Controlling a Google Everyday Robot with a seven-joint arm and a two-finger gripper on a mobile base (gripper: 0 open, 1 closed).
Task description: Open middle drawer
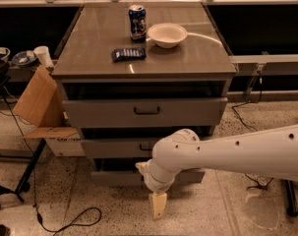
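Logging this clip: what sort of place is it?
Probably a lab or workshop: a grey metal drawer cabinet on a speckled floor, a cardboard box beside it, loose cables on the ground. The gripper hangs low before the cabinet, below the middle drawer.
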